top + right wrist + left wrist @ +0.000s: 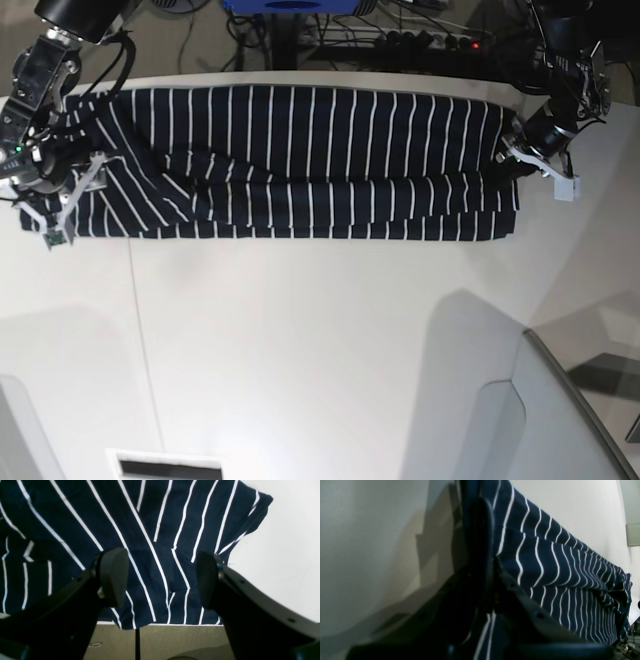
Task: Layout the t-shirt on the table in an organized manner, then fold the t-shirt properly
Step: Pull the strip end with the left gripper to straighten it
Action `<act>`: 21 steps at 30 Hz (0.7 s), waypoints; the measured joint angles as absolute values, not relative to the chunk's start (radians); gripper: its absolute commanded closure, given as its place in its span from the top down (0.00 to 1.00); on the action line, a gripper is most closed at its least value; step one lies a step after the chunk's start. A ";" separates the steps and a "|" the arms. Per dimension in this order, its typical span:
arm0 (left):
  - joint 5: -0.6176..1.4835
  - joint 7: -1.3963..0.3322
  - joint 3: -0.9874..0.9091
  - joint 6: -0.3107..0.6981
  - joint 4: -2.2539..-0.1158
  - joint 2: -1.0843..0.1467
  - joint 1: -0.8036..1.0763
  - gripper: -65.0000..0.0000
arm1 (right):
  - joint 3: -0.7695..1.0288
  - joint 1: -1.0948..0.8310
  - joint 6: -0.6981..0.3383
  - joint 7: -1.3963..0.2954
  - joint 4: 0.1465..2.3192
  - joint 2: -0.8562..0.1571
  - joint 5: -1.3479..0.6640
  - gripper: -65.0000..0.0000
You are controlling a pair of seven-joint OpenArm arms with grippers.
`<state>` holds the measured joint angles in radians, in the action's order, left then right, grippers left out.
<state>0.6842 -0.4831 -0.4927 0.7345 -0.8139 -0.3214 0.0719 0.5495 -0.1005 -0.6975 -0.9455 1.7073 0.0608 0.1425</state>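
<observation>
Right pincer (pixel 162 580) agape over t-shirt (pixel 150 530), clearest at wrist.

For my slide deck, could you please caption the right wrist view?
Right gripper, jaws open, hovers over a sleeve end of the striped t-shirt at the white table edge.

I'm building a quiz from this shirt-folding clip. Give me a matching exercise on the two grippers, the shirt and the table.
Things:
1. left gripper
2. right gripper
3. t-shirt
4. table

States:
A. plain white
B. jaws apart above the cloth
C. navy with thin white stripes, lying in a long band
D. closed on the shirt's edge

Pairs: 1-D, 2-B, 3-C, 4-A
</observation>
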 measured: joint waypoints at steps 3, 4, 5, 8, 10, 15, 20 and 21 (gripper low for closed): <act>0.653 -0.493 -0.490 0.724 -0.818 -0.361 0.055 0.00 | 0.550 -0.101 -0.698 -0.945 1.707 0.060 0.143 0.60; 0.646 -0.498 -0.491 0.709 -0.822 -0.379 0.052 0.00 | 0.550 -0.101 -0.698 -0.946 1.707 0.060 0.143 0.60; 0.628 -0.505 -0.492 0.704 -0.827 -0.404 0.047 0.00 | 0.550 -0.101 -0.698 -0.946 1.707 0.060 0.142 0.60; 0.614 -0.513 -0.494 0.680 -0.897 -0.477 0.054 0.00 | 0.550 -0.101 -0.698 -0.945 1.707 0.061 0.142 0.60; 0.574 -0.507 -0.495 0.681 -0.987 -0.502 0.068 0.00 | 0.550 -0.101 -0.698 -0.946 1.707 0.061 0.143 0.60; 0.414 -0.565 -0.488 0.653 -1.349 -0.424 0.158 0.00 | 0.550 -0.101 -0.698 -0.946 1.707 0.061 0.143 0.60; 0.215 -0.705 -0.487 0.563 -1.578 -0.229 0.220 0.00 | 0.550 -0.101 -0.697 -0.946 1.707 0.061 0.143 0.60; 0.186 -0.709 -0.488 0.560 -1.604 -0.189 0.221 0.00 | 0.550 -0.101 -0.698 -0.946 1.707 0.061 0.142 0.60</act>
